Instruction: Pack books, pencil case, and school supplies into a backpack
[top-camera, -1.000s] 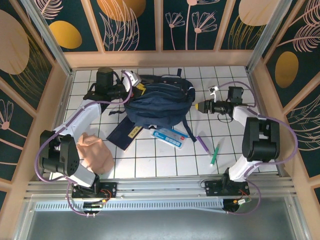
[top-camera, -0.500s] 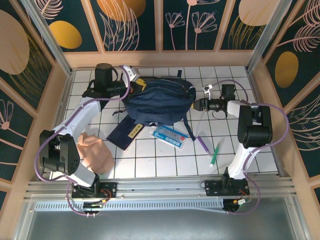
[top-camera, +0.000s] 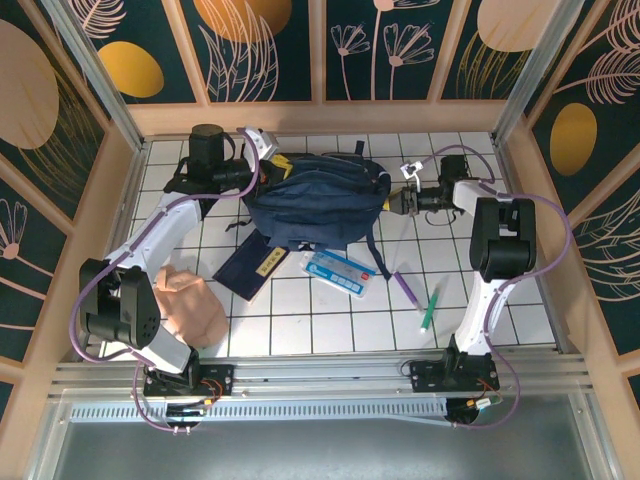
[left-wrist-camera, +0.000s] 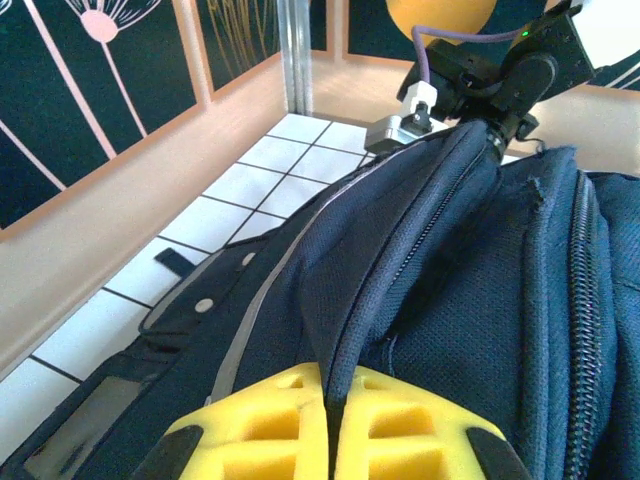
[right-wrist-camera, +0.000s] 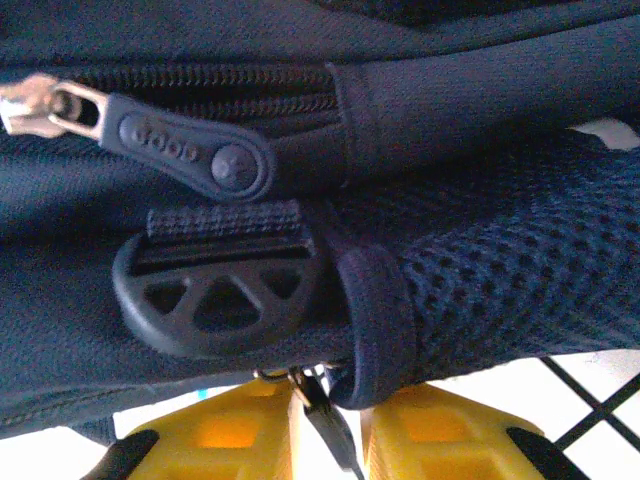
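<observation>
The navy backpack (top-camera: 320, 205) lies at the back middle of the tiled table. My left gripper (top-camera: 272, 168) is at its left end, shut on a fold of navy fabric (left-wrist-camera: 345, 330) beside a zip. My right gripper (top-camera: 393, 200) is pressed to its right end, its yellow fingers (right-wrist-camera: 440, 440) closed narrow around a small black zipper pull (right-wrist-camera: 330, 420) and a fabric loop (right-wrist-camera: 380, 320). The navy book (top-camera: 258, 265) with its yellow label lies in front of the backpack, next to the blue-and-white pencil case (top-camera: 340, 272). A purple pen (top-camera: 407, 288) and a green pen (top-camera: 430, 307) lie front right.
A crumpled peach cloth (top-camera: 190, 305) sits at the front left beside the left arm. Wooden walls (top-camera: 320, 115) enclose the table closely on three sides. A black plastic buckle (right-wrist-camera: 220, 295) and a larger zipper tab (right-wrist-camera: 190, 150) sit just above my right fingers.
My right gripper swung toward the far left onto the backpack's right end and its jaws narrowed. The left gripper and backpack shifted slightly toward the back wall.
</observation>
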